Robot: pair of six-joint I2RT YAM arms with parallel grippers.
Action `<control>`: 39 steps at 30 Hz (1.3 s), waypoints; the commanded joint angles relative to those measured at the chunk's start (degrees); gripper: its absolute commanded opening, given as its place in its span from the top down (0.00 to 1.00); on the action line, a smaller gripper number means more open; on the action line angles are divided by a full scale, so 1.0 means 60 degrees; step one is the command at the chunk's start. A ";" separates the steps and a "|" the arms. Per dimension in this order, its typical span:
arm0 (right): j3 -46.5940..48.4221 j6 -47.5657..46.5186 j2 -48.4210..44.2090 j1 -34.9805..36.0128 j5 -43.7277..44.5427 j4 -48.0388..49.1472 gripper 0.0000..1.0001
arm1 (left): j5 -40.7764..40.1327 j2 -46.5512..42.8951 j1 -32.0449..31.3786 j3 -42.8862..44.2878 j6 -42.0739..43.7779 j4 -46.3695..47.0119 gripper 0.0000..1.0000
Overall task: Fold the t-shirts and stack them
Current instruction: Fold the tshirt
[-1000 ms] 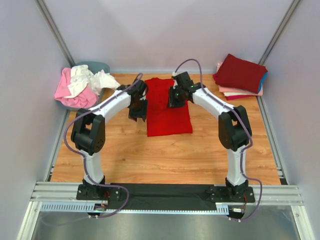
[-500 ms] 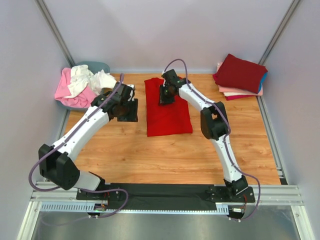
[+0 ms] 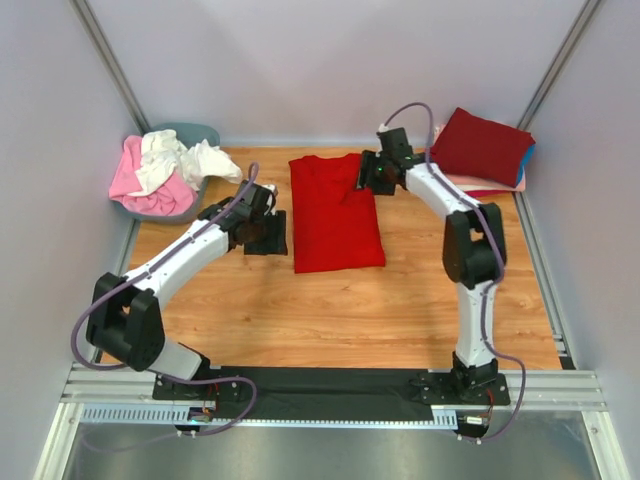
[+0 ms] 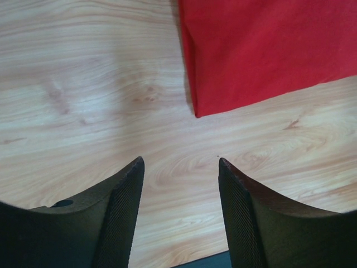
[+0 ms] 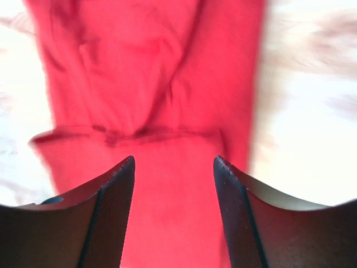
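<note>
A bright red t-shirt (image 3: 335, 215) lies flat on the wooden table, folded into a long strip. My left gripper (image 3: 268, 234) is open and empty, just left of the shirt's left edge. In the left wrist view the gripper (image 4: 179, 162) hangs over bare wood, and the shirt's near corner (image 4: 262, 50) is ahead to the right. My right gripper (image 3: 367, 180) is open and empty at the shirt's far right edge. In the right wrist view the gripper (image 5: 174, 159) is over the red cloth (image 5: 150, 84), which is blurred.
A stack of folded shirts (image 3: 480, 148), dark red on top with pink and blue below, sits at the back right. A grey tub (image 3: 190, 134) at the back left holds crumpled pink (image 3: 150, 185) and white (image 3: 175, 155) shirts. Walls close in on both sides.
My right gripper shifted a little left over the shirt's top, then back right to its far right edge. My left gripper rose a little, staying just left of the shirt's left edge. The shirt stays flat.
</note>
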 commanded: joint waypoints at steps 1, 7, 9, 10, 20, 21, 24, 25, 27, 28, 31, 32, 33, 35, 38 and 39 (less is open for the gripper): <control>-0.2202 0.0204 -0.2676 -0.0431 -0.0208 0.1546 0.39 | 0.1024 0.0477 -0.0055 -0.0146 -0.0164 0.1806 0.36; -0.5475 0.0293 -0.4512 -0.0755 -0.1248 0.1972 0.37 | 0.1230 0.1444 -0.0055 -0.0248 -0.0179 0.2584 0.36; -0.6457 0.0308 -0.4675 -0.0784 -0.1484 0.2001 0.37 | 0.1347 0.1678 -0.0055 -0.0409 -0.0237 0.2848 0.36; -0.6765 0.0438 -0.4806 -0.0784 -0.1659 0.2190 0.37 | 0.1391 0.1737 -0.0055 -0.0598 -0.0267 0.3139 0.36; -0.9404 0.1522 -0.4662 -0.1018 -0.2964 0.4491 0.39 | 0.1597 0.1958 -0.0055 -0.1435 -0.0399 0.3757 0.37; -0.9492 0.1581 -0.4603 -0.1018 -0.3037 0.4593 0.40 | 0.1553 0.1943 -0.0055 -0.1479 -0.0384 0.3757 0.37; -0.9829 0.1742 -0.4441 -0.1033 -0.3140 0.4872 0.51 | 0.1421 0.1870 -0.0055 -0.1640 -0.0369 0.3801 0.38; -0.9946 0.1772 -0.4383 -0.1018 -0.3140 0.4887 0.56 | 0.1435 0.1870 -0.0055 -0.1698 -0.0369 0.3816 0.38; -1.0093 0.1874 -0.4368 -0.1018 -0.3125 0.4931 0.66 | 0.1436 0.1928 -0.0055 -0.1757 -0.0399 0.3860 0.39; -1.0181 0.1890 -0.4426 -0.1004 -0.3125 0.4974 0.67 | 0.1450 0.1928 -0.0055 -0.1844 -0.0413 0.3903 0.39; -1.0518 0.1948 -0.4645 -0.1018 -0.3024 0.4975 0.67 | 0.1436 0.1914 -0.0055 -0.2006 -0.0457 0.4079 0.39; -1.0678 0.1977 -0.4719 -0.1033 -0.2994 0.5004 0.65 | 0.1406 0.1914 -0.0055 -0.2035 -0.0472 0.4138 0.39; -1.0767 0.1992 -0.4778 -0.1018 -0.2936 0.5004 0.64 | 0.1406 0.1899 -0.0040 -0.2065 -0.0487 0.4225 0.39; -1.0913 0.1992 -0.4881 -0.1018 -0.2906 0.5019 0.58 | 0.1435 0.1943 -0.0055 -0.2094 -0.0501 0.4328 0.39; -1.0972 0.1992 -0.4910 -0.1018 -0.2935 0.4975 0.49 | 0.1450 0.2089 -0.0055 -0.2094 -0.0531 0.4402 0.40; -1.1030 0.1978 -0.4939 -0.1018 -0.2906 0.4960 0.48 | 0.1407 0.2147 -0.0055 -0.2109 -0.0531 0.4416 0.40</control>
